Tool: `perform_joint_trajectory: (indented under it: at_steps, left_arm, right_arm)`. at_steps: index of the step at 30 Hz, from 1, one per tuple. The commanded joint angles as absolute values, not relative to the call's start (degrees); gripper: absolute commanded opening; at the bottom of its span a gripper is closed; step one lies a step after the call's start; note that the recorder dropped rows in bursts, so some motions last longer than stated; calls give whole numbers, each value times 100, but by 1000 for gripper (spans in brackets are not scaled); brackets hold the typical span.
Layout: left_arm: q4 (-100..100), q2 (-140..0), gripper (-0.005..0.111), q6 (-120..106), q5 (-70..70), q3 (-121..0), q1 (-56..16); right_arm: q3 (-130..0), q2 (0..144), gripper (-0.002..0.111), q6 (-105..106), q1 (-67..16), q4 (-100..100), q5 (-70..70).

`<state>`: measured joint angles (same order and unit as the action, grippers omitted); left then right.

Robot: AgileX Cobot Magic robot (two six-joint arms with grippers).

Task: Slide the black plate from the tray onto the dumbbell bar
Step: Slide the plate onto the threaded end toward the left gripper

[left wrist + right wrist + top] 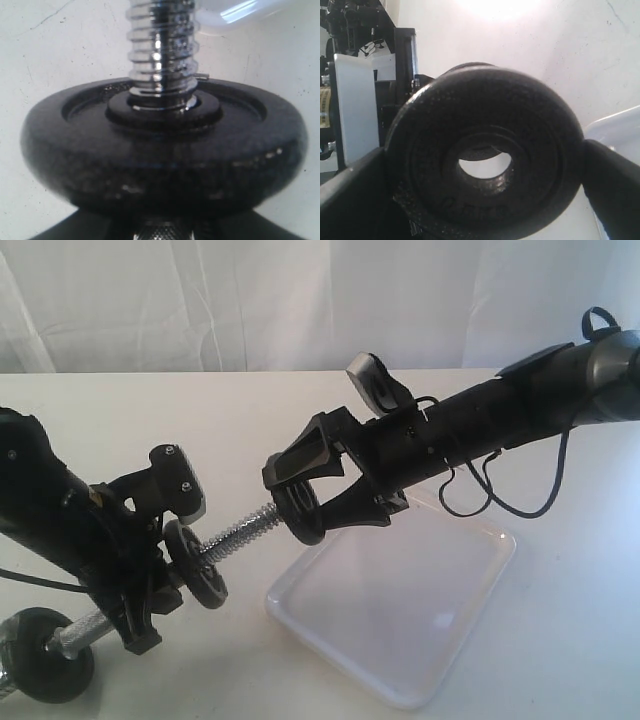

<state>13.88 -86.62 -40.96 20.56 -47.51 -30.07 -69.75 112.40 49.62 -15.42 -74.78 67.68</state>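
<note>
Plainly, the right gripper (295, 502) was clamped on the black plate (303, 522). One finger pressed each side of its rim, and the plate was held on edge in the air at the threaded tip of the dumbbell bar (245, 533). The plate's flat face was turned toward that tip, with its centre hole roughly in line with the bar. In the right wrist view the hole showed only pale light and a dark arc behind it. Whether the tip had entered the hole could not be told; it looked to be just at the plate's face.

The bar was tilted, rising toward the plate. The left gripper (135, 602) was closed around its shaft, lower down than a mounted disc (195, 567) that sat where the thread begins. Seen from the left wrist, that disc filled most of the view, with the chrome thread standing out of its hub. A second disc (45, 657) sat at the bar's low end, on the far side of the left gripper from the first.

The tray (420, 605) lay on the white table (570, 650), below and beyond the bar's raised tip, apart from the plate.
</note>
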Motion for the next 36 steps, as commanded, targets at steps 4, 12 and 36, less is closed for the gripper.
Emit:
perform_joint_trajectory:
  at_steps: [4, 12, 36]
  left_arm:
    - [1646, -8414, 0, -4266, 1916, -4875, -3268]
    - [1635, -8392, 0, -4371, 1938, -4875, -3374]
    - [1588, -8392, 0, -3937, 1878, -4875, -3374]
  right_arm:
    - [-6979, 11155, 0, 5073, -1549, -7843, 6996]
    - [-6965, 11155, 0, 5073, -1549, -7674, 6996]
    - [-6965, 11155, 0, 4826, -1423, -7474, 6996]
